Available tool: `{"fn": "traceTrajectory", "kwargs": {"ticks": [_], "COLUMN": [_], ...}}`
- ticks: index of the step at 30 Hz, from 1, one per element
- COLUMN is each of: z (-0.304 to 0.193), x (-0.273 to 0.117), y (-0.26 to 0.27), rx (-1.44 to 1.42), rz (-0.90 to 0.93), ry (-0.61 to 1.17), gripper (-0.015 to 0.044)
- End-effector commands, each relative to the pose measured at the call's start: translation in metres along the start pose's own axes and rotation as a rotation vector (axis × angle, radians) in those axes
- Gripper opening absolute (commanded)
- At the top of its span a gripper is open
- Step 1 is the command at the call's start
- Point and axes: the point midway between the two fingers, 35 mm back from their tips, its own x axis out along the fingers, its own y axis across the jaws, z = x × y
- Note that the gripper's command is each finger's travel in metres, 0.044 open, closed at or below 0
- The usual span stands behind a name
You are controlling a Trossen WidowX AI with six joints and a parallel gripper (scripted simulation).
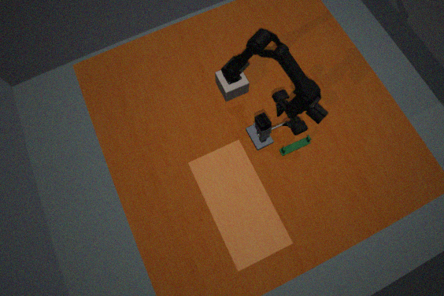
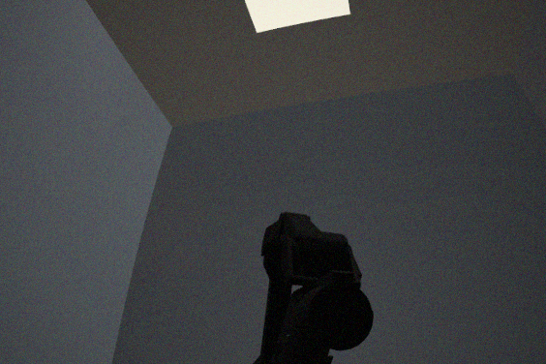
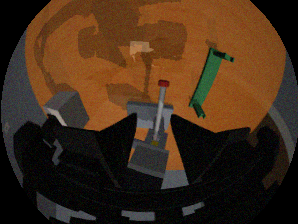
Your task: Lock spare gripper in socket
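The lock pin (image 1: 277, 126) (image 3: 159, 116) is a thin pale rod with a red head. It sticks out sideways from the mount (image 1: 253, 142) (image 3: 144, 108), its far end at the grey upright near a yellow spot. The mount has a blue-grey base plate and a grey upright with a dark block (image 1: 262, 120) on top. I cannot tell whether that block is the spare gripper. My gripper (image 1: 282, 119) (image 3: 153, 116) is partly open. Its two dark fingers stand apart on either side of the line of the pin, holding nothing. The exterior view shows only the dark arm.
A green bar (image 1: 296, 146) (image 3: 206, 82) with short prongs at its ends lies beside the mount, close to my gripper. My arm's base stands on a pale box (image 1: 236, 91) (image 3: 75, 107). A light rectangle (image 1: 240, 206) is marked on the orange surface.
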Motion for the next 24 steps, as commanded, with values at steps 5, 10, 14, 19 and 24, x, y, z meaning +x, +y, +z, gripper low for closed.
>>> {"fn": "traceTrajectory", "kwargs": {"ticks": [5, 10, 14, 19, 24], "z": [0.008, 0.012, 0.011, 0.011, 0.011], "x": [-0.019, -0.031, -0.031, -0.031, -0.031], "y": [0.002, 0.003, 0.003, 0.003, 0.003], "rx": [-0.003, -0.006, -0.01, -0.01, -0.01], "rz": [0.002, 0.003, 0.002, 0.002, 0.002], "ry": [0.003, 0.008, 0.013, 0.013, 0.013], "gripper": [0.02, 0.02, 0.0226, 0.0358, 0.044]}}
